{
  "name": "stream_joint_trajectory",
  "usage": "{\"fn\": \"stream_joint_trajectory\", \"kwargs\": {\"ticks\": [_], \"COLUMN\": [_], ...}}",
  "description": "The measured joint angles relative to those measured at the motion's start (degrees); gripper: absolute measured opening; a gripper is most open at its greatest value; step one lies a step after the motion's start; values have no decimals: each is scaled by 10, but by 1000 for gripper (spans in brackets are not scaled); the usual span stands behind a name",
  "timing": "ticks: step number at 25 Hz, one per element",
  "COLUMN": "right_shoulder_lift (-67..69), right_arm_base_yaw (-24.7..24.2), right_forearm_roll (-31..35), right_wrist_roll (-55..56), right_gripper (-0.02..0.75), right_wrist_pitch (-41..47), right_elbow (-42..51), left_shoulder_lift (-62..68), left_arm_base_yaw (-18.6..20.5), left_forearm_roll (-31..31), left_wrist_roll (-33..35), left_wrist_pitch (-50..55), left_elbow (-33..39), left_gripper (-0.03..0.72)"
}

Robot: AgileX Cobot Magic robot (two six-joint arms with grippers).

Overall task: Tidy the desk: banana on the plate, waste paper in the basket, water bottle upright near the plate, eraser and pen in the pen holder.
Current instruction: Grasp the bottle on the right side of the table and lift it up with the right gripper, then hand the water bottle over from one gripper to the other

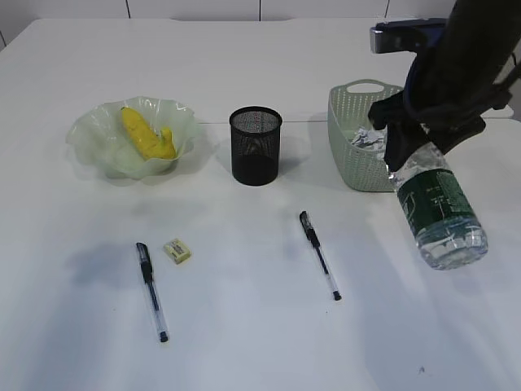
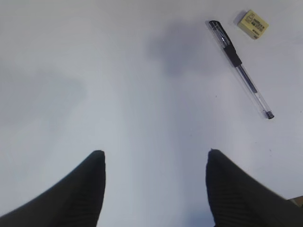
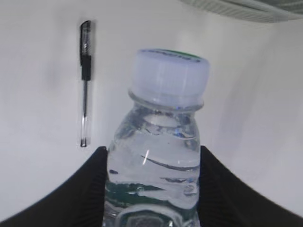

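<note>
Two pens (image 1: 151, 290) on the white surface (image 1: 244, 326), right end effector (image 3: 152, 161) gripping a tilted water bottle (image 1: 438, 210) seemingly in midair, left end effector (image 2: 154, 163) spread wide, empty.

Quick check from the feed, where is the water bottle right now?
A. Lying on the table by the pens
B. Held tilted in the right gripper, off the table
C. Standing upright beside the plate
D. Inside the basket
B: the right gripper clamps the water bottle, tilted in the air in front of the basket.

White table (image 1: 260, 326); yellow banana (image 1: 145, 135) on pale green translucent plate (image 1: 89, 138); black mesh pen holder (image 1: 256, 147); pale green woven basket (image 1: 348, 155); clear bottle (image 1: 440, 208), dark green label; cream eraser (image 1: 177, 251).
</note>
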Motion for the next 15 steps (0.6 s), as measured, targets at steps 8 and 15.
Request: {"fn": "stream_joint_trajectory", "kwargs": {"ticks": [8,15], "right_shoulder_lift": [-158,-283], "right_arm_base_yaw": [22,22], "right_forearm_roll": [14,81], "right_wrist_roll": [-9,-71], "right_gripper": [377,377], "right_wrist_pitch": [-54,-115], "right_elbow": [169,295], "left_shoulder_lift": [0,0], "left_arm_base_yaw": [0,0], "left_forearm_roll": [0,-3], "left_wrist_roll": [0,0], "left_wrist_pitch": [-3,-15], "left_elbow": [0,0], "left_gripper": [464,464]}}
